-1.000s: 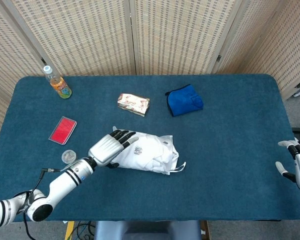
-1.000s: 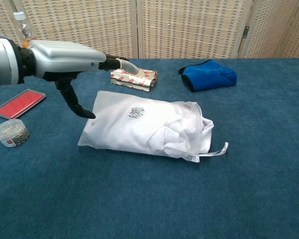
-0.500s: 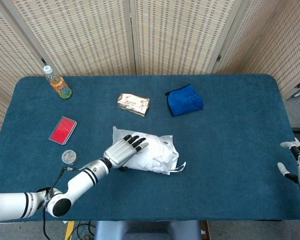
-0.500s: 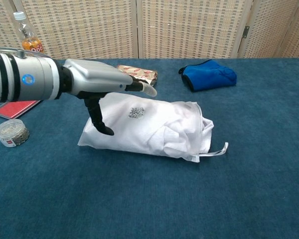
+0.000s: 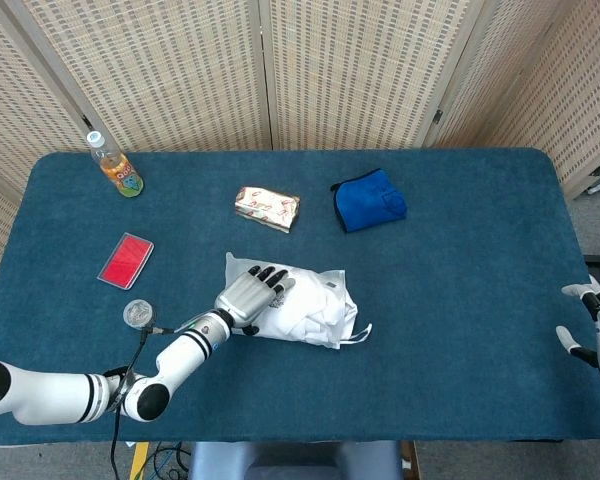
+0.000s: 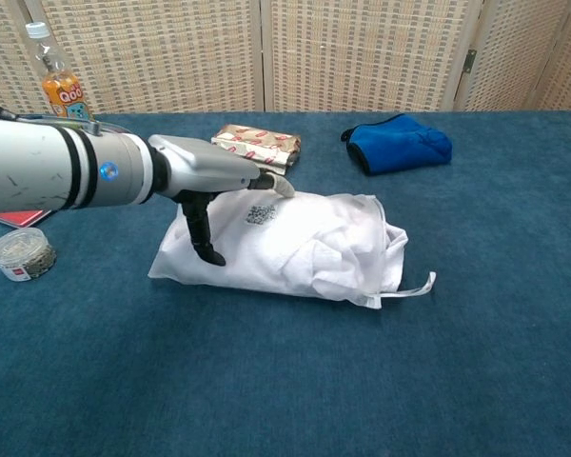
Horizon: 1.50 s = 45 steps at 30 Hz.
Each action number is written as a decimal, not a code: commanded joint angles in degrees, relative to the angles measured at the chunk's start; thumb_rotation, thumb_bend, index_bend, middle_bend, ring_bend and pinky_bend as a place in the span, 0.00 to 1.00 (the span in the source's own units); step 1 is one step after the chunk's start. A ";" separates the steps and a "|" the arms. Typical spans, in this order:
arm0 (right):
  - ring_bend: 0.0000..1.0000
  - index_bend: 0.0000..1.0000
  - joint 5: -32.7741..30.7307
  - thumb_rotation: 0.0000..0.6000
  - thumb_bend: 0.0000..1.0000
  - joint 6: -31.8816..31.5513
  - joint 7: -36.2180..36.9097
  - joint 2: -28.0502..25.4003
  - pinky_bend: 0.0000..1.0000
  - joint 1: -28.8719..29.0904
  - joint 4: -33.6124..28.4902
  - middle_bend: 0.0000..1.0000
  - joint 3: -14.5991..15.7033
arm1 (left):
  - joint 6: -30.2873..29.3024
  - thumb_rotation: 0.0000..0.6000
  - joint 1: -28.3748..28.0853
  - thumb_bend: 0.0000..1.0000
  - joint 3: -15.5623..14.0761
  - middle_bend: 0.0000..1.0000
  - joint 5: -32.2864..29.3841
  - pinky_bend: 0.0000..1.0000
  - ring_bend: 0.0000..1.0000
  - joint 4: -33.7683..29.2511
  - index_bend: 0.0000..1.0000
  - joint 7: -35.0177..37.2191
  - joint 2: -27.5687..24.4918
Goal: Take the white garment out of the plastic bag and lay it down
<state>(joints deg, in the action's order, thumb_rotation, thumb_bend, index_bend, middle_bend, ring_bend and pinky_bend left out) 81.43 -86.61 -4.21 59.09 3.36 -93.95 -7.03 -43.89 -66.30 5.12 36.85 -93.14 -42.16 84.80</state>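
While reaching down to grasp the closed end of the plastic bag point(image 5: 298, 303), left hand point(image 5: 248, 297) with fingers spread and holding nothing, thumb hanging down at the bag's near side in the chest view. White garment point(image 6: 347, 249) fully inside, bunched toward the bag's mouth, where a drawstring loop point(image 6: 407, 290) trails onto the table point(image 5: 460, 350). Right hand point(image 5: 592, 330) far from the bag at the table's edge, fingers apart and empty. Probably the step of grasping the bag, with extraction not yet begun. Next, likely: close the left hand on the bag and lift it off the table. Wrapped packet point(image 5: 267, 208) and blue cloth point(image 5: 368, 199) beyond the bag.
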 commanded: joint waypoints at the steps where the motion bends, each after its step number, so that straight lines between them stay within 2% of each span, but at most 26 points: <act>1: 0.31 0.36 -0.07 1.00 0.20 0.14 -0.09 0.01 0.31 0.09 -0.06 0.37 -0.01 | 0.75 1.00 -0.35 0.22 -0.01 0.02 -0.70 0.18 0.14 1.24 0.04 2.56 1.16; 2: 0.31 0.36 -0.10 1.00 0.20 0.19 -0.10 0.02 0.31 0.13 -0.07 0.37 -0.04 | 0.52 1.00 -0.13 0.22 0.20 0.05 -0.53 0.20 0.17 1.52 0.08 3.48 1.52; 4: 0.31 0.35 -0.11 1.00 0.20 0.28 -0.12 0.13 0.30 0.24 -0.05 0.37 -0.08 | -0.32 1.00 0.68 0.22 0.63 0.20 0.74 0.29 0.28 2.52 0.25 5.75 2.60; 8: 0.31 0.36 -0.07 1.00 0.20 1.03 -0.42 0.20 0.30 0.57 -0.19 0.37 0.10 | -1.64 1.00 2.63 0.23 0.93 0.42 5.16 0.50 0.48 4.91 0.43 10.04 4.15; 12: 0.31 0.36 -0.12 1.00 0.20 2.42 -1.07 -0.05 0.30 1.18 -0.89 0.37 0.38 | -1.42 1.00 4.80 0.26 0.81 0.52 10.56 0.58 0.55 6.54 0.53 15.11 3.89; 22: 0.31 0.36 4.94 1.00 0.26 4.74 0.38 0.43 0.31 4.67 -1.46 0.38 0.60 | -2.68 1.00 11.02 0.30 2.65 0.55 30.50 0.61 0.57 7.87 0.56 37.98 -0.05; 28: 0.31 0.36 8.68 1.00 0.28 6.91 1.00 1.04 0.30 7.96 -2.21 0.39 0.54 | -3.27 1.00 12.34 0.30 3.99 0.55 38.47 0.61 0.57 6.64 0.56 51.70 -3.06; 38: 0.31 0.39 12.17 1.00 0.29 9.23 1.04 2.35 0.31 11.85 -2.36 0.41 0.66 | -7.07 1.00 13.23 0.30 4.14 0.62 47.34 0.65 0.63 8.35 0.61 67.64 -4.02; 45: 0.31 0.41 15.60 1.00 0.29 8.37 1.33 3.43 0.31 13.99 -2.11 0.41 0.38 | -9.90 1.00 12.81 0.30 4.96 0.62 51.79 0.65 0.62 5.50 0.61 80.11 -6.25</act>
<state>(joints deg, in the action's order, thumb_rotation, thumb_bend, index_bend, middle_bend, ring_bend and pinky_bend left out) 96.51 -78.05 -2.95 62.20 16.90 -96.20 -6.58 -52.28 -53.32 9.65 86.38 -86.30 34.03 79.77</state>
